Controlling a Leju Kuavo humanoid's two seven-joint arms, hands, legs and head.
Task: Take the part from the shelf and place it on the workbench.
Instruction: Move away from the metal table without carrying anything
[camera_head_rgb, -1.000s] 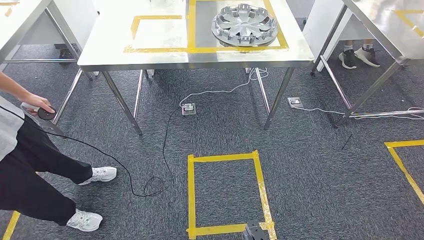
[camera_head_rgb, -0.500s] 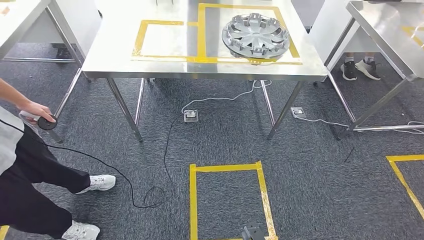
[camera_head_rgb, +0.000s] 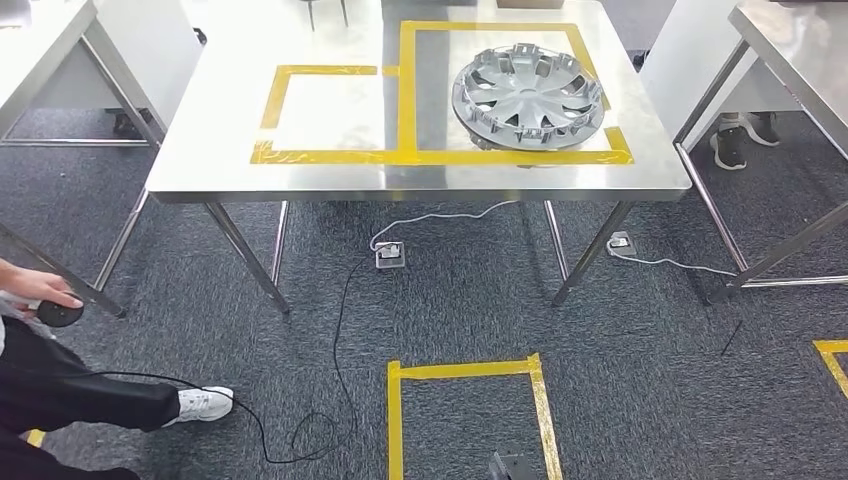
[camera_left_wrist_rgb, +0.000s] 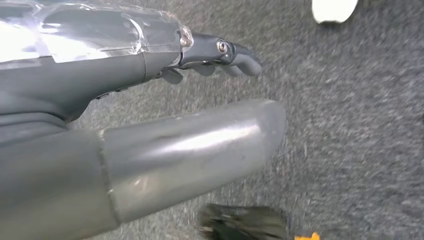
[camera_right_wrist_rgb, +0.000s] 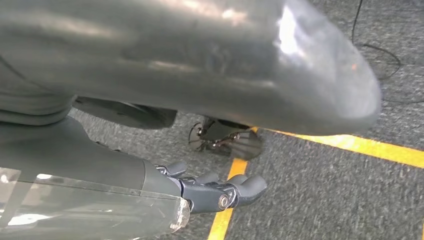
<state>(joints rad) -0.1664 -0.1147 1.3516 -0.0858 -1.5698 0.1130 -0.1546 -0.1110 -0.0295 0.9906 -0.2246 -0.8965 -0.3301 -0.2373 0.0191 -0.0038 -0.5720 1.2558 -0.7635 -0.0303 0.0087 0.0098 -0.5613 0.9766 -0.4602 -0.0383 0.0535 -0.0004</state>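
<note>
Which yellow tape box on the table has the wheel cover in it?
The bigger tape box holds the wheel cover; the smaller tape box beside it holds nothing.

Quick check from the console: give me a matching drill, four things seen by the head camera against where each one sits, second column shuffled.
Things:
1. hubcap
2. floor socket
3. white shoe
4. small taped box

Places:
A. on the carpet under the table
B. inside the large taped box on the table
C. on the tabletop, nothing in it
D. on the carpet beside a black cable

Pairs: 1-B, 2-A, 3-D, 4-C
</note>
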